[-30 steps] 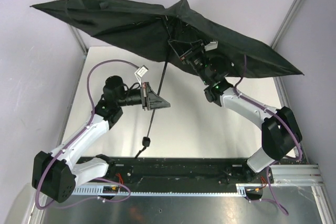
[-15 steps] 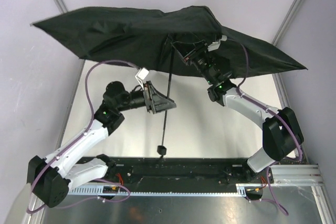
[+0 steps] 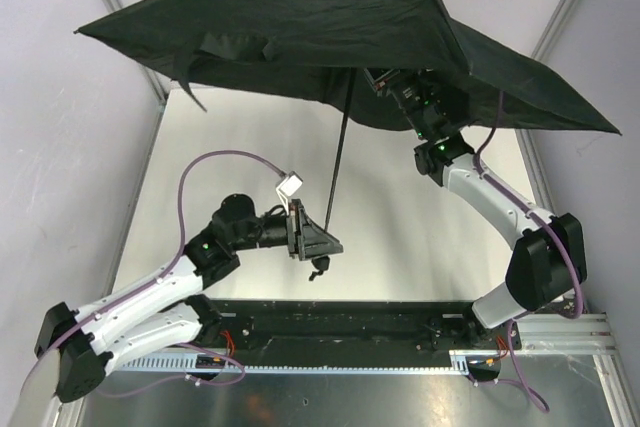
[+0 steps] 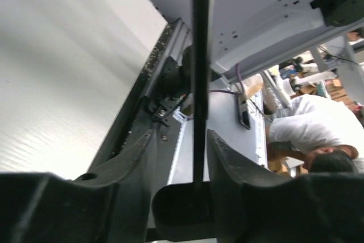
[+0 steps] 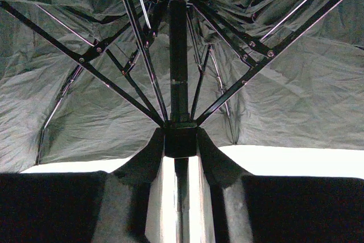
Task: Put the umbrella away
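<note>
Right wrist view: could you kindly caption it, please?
Right gripper clasping the open umbrella on its shaft, just beneath the spreading ribs.

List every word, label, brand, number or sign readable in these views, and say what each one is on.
No text can be read in any view.
white tag on the purple cable: too small to read.
umbrella: plain black fabric, no print or brand showing.
green light: a lamp only, no characters.

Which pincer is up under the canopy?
The right pincer, at the umbrella rib hub; the left pincer sits low, at the handle.
</note>
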`<state>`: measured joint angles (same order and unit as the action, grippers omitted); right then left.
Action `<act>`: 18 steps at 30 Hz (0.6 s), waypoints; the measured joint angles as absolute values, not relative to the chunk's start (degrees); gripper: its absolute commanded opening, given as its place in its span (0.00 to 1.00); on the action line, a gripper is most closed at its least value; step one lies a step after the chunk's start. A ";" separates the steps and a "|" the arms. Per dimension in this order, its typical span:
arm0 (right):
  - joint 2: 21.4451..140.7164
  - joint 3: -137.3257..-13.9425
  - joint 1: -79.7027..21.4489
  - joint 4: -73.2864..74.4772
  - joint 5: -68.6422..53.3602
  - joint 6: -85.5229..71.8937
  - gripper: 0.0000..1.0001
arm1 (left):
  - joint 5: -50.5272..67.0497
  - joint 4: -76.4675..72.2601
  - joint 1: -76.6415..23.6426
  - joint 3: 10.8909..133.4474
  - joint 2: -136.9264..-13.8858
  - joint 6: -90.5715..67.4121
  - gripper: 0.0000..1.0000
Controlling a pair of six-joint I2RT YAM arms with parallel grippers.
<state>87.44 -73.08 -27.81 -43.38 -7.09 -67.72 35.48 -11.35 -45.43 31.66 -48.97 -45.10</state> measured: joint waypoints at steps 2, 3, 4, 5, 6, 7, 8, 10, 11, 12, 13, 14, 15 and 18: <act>87.07 -73.93 -27.38 -42.65 -7.22 -67.66 0.00 | 34.20 -11.16 -45.80 32.10 -50.28 -44.97 0.23; 86.76 -74.41 -27.03 -41.76 -7.40 -67.44 0.00 | 33.65 -11.07 -45.84 32.40 -50.76 -45.08 0.15; 86.43 -74.89 -26.63 -40.77 -7.70 -67.11 0.00 | 33.26 -10.98 -45.87 32.80 -51.18 -44.88 0.08; 86.00 -75.26 -26.30 -39.81 -8.03 -66.81 0.00 | 32.91 -10.90 -45.95 33.39 -51.48 -44.66 0.04; 85.60 -75.57 -25.91 -38.76 -8.10 -66.48 0.00 | 32.60 -10.70 -46.02 34.11 -51.75 -44.36 0.02; 84.99 -75.99 -25.17 -37.10 -8.34 -65.98 0.00 | 32.47 -10.15 -46.06 35.29 -52.14 -43.86 0.01; 84.58 -76.31 -24.56 -35.99 -8.43 -65.71 0.00 | 32.40 -9.80 -46.13 36.27 -52.58 -43.59 0.00; 83.68 -77.28 -23.49 -32.91 -8.14 -64.64 0.00 | 32.93 -8.05 -45.87 39.51 -54.35 -43.22 0.00; 83.22 -77.67 -23.29 -31.38 -7.40 -63.75 0.00 | 33.63 -6.90 -45.39 41.19 -55.51 -43.03 0.00; 82.72 -77.76 -23.49 -30.20 -6.52 -62.74 0.00 | 34.79 -5.63 -44.62 43.44 -57.28 -42.81 0.00; 81.93 -77.60 -24.43 -28.93 -4.38 -61.19 0.00 | 36.18 -4.12 -43.70 45.80 -59.20 -42.46 0.00; 81.10 -77.21 -25.69 -28.62 -1.02 -59.46 0.00 | 38.57 -1.83 -42.85 48.31 -61.39 -42.00 0.00; 80.18 -76.42 -26.70 -28.69 1.39 -58.15 0.00 | 40.91 0.32 -42.46 50.43 -63.55 -41.25 0.00; 74.32 -70.46 -31.64 -29.58 8.49 -53.87 0.00 | 45.63 3.40 -42.37 54.89 -68.73 -38.35 0.00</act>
<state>74.32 -70.46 -31.64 -29.58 8.49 -53.87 45.63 3.40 -42.37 54.89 -68.73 -38.35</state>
